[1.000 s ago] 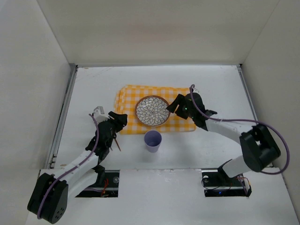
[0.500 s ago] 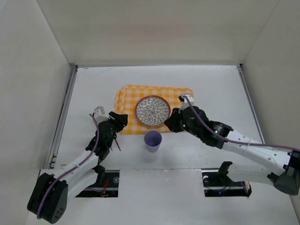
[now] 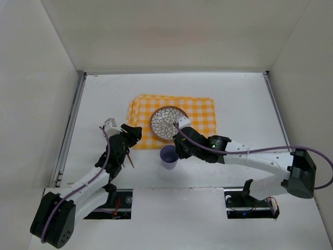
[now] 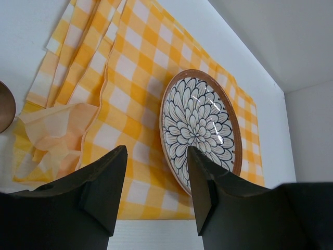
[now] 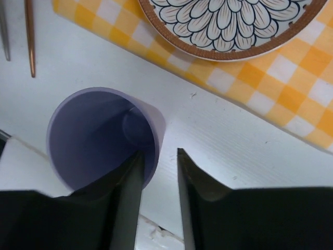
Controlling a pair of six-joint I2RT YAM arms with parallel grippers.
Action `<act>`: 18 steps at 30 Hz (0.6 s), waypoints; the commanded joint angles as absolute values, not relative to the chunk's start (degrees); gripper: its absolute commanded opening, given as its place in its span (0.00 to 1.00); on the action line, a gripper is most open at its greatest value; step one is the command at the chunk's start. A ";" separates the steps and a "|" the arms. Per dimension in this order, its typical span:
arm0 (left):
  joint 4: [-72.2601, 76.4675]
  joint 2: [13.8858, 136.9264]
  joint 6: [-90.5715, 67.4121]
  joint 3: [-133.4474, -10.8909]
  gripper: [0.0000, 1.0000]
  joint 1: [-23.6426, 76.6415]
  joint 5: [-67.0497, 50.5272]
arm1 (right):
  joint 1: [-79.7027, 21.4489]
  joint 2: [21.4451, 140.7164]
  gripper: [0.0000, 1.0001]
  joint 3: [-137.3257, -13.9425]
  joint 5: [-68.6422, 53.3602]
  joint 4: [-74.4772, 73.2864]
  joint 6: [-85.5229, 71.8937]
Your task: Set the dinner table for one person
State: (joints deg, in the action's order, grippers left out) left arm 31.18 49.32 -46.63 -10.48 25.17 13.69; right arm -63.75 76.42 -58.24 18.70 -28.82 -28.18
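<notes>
A lilac cup (image 3: 169,155) stands upright on the white dinner table (image 3: 239,94), just in front of the yellow checked cloth (image 3: 200,112). On the cloth lies a flower-patterned plate (image 3: 169,123). My right gripper (image 3: 177,147) hangs over the cup (image 5: 99,135). Its jaws are narrowly parted astride the cup's right rim: one finger over the inside, the other outside, with bare table showing between wall and finger. My left gripper (image 3: 133,134) is open and holds nothing. In its wrist view it (image 4: 156,156) faces the plate (image 4: 200,122) and the cloth (image 4: 140,62).
Thin cutlery (image 3: 129,159) lies on the table left of the cup; a copper handle (image 5: 30,36) and a silver one (image 5: 4,31) show in the right wrist view. A pale orange napkin (image 4: 49,135) lies crumpled at the cloth's near left corner. Metal rails edge the table.
My right arm has swung from the cloth's right side across and down to the cup, and its jaws have narrowed. The left arm has not moved.
</notes>
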 commanded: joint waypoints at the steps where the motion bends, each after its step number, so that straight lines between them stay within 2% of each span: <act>1: 33.84 48.95 -47.11 -10.20 0.48 24.92 13.63 | -63.94 78.22 0.32 -62.05 20.13 -28.31 -26.72; 3: 33.66 49.13 -47.11 -10.37 0.48 24.91 13.45 | -63.76 79.01 0.19 -62.49 19.87 -27.69 -26.89; 6: 34.10 49.39 -47.02 -10.37 0.48 25.44 13.89 | -63.41 78.67 0.12 -63.37 18.81 -27.33 -27.51; 12: 34.19 49.92 -47.20 -10.55 0.48 25.62 13.27 | -55.78 71.20 0.10 -63.37 16.00 -23.22 -27.07; 18: 34.19 50.89 -47.20 -10.81 0.48 25.88 12.92 | -35.50 71.01 0.10 -63.45 12.74 -13.90 -27.16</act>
State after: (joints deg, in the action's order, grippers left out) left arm 31.48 50.92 -46.85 -10.48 25.52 13.43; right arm -41.71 70.54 -61.06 13.76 -21.89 -27.42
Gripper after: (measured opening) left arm 0.481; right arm 0.108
